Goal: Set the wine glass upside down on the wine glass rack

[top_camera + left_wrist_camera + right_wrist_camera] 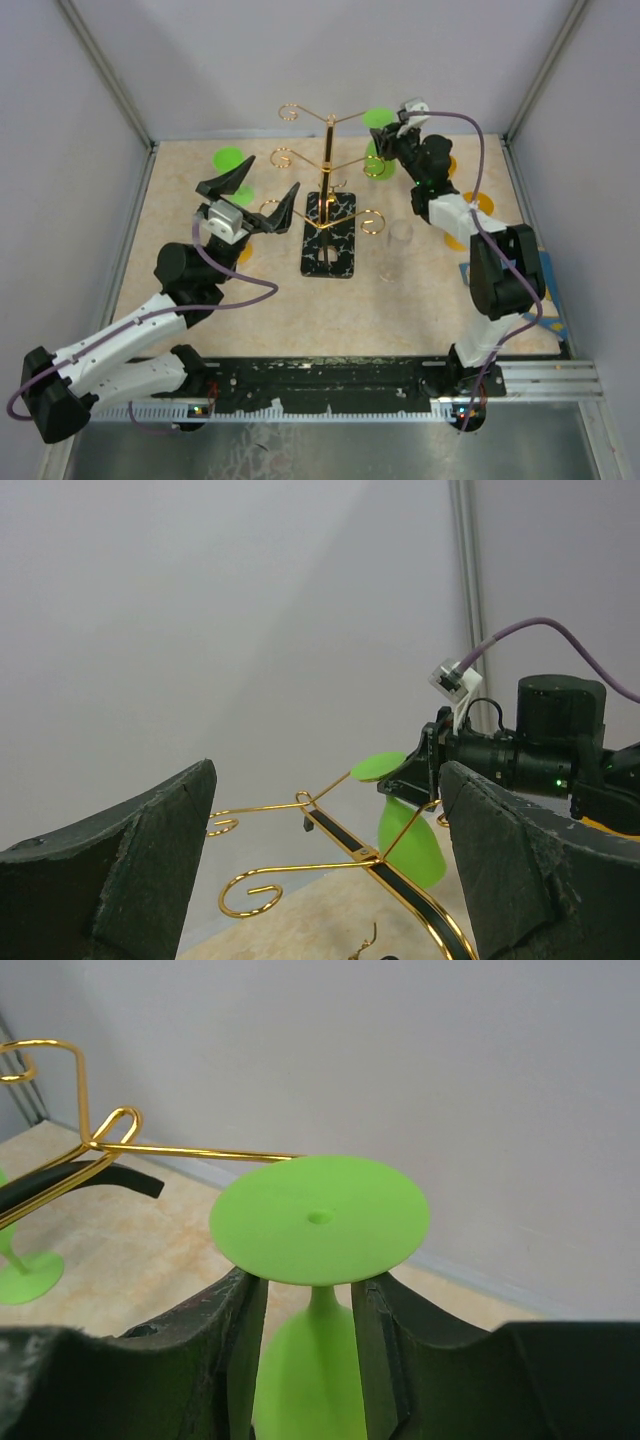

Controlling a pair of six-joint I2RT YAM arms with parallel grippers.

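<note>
Beside the rack (328, 175), our right tool (308, 1310) has let go of the inverted wine glass (320, 1218); next, we judge, the tool backs away.

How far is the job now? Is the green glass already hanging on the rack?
Done: the green glass is off the table and upside down, foot on top. In hand: the right claw is open around its stem, with the foot on a gold arm of the rack. Left: the stem looks slid onto that arm already, and the claw must now back away. The left claw is open and empty.
</note>
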